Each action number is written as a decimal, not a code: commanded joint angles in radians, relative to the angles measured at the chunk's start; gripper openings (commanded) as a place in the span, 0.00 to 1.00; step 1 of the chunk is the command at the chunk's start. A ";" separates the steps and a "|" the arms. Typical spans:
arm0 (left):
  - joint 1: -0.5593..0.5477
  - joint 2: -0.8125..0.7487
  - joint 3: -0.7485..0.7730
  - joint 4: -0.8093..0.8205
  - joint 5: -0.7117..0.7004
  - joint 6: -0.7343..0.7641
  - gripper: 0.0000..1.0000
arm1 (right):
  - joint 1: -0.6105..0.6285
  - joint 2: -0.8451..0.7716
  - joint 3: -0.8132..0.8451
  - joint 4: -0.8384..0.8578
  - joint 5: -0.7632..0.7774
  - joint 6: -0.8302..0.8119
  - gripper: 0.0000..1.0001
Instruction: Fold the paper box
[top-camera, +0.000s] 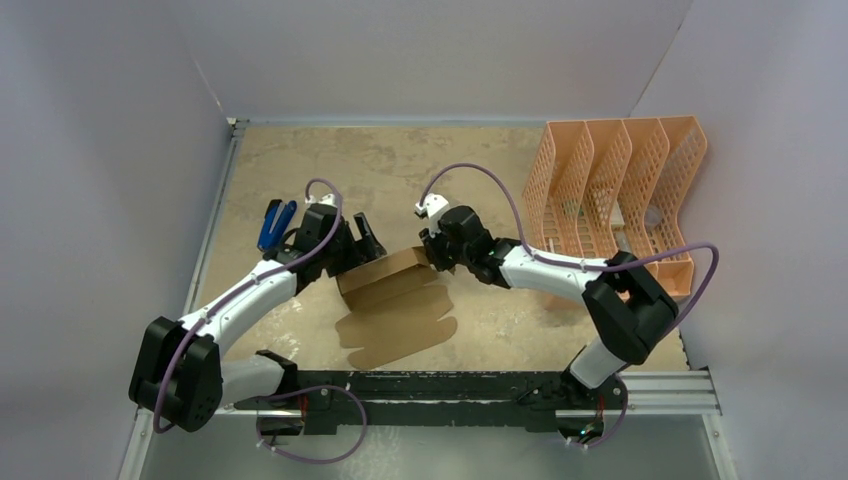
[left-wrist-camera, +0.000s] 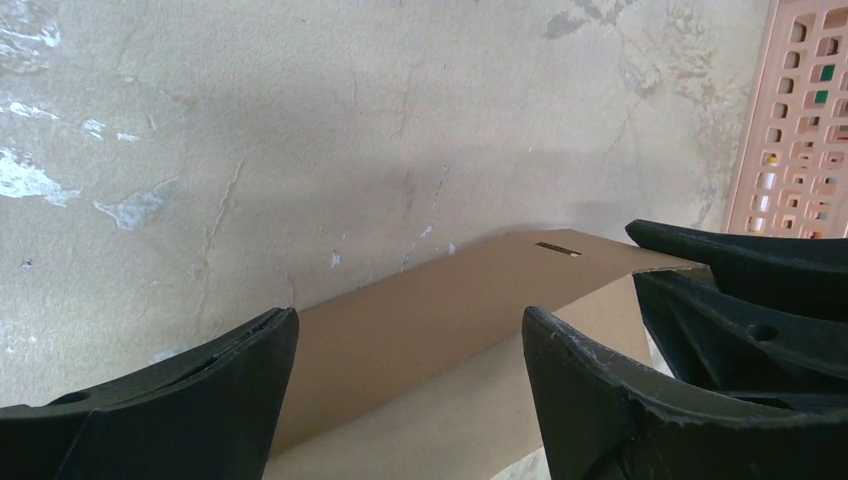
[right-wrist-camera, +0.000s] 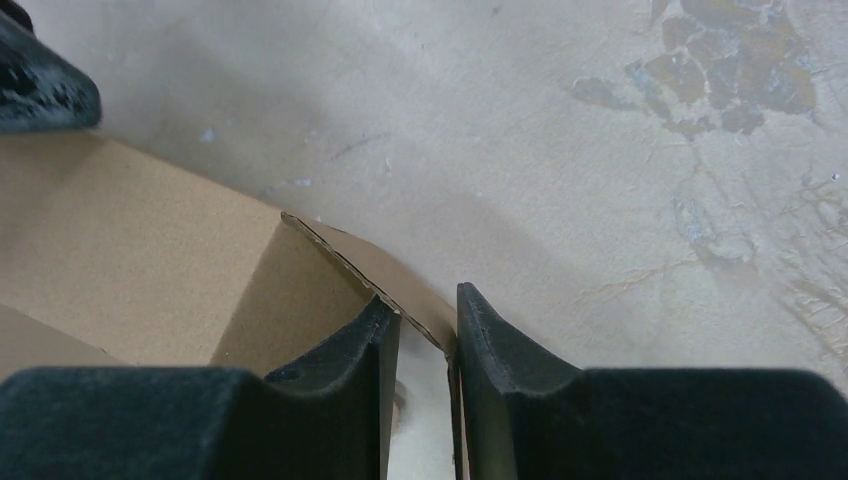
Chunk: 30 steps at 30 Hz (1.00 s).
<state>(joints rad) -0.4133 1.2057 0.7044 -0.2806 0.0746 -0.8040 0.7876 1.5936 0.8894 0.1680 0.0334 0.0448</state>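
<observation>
Plain brown paper box (top-camera: 385, 276), peach-orange perforated organizer (top-camera: 615, 185), blue-handled tool (top-camera: 274, 224), mottled beige table (top-camera: 400, 165).

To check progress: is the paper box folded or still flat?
Partly folded: paper box has raised walls at the far side, while a flap lies flat on the table.

We saw a worn beige table (top-camera: 400, 165), mottled with darker patches and pale scuffs. On it the brown box (top-camera: 392, 300) lay near the middle, part folded up, a flat flap spread toward the near edge. A peach organizer (top-camera: 620, 185) stood at the far right corner. A blue-handled tool (top-camera: 272, 224) lay near the left edge.
</observation>
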 joint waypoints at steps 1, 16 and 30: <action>-0.002 -0.008 0.020 0.049 -0.035 -0.015 0.82 | 0.005 0.015 0.090 0.024 0.056 0.121 0.29; -0.002 0.004 0.145 -0.161 -0.147 0.168 0.82 | 0.008 0.022 0.028 -0.013 -0.097 -0.258 0.46; -0.002 -0.175 0.189 -0.523 -0.266 0.113 0.83 | 0.006 0.048 0.091 -0.129 -0.051 -0.576 0.71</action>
<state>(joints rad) -0.4137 1.0836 0.9176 -0.7048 -0.1444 -0.6521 0.7914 1.6558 0.9508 0.0521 -0.0601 -0.4114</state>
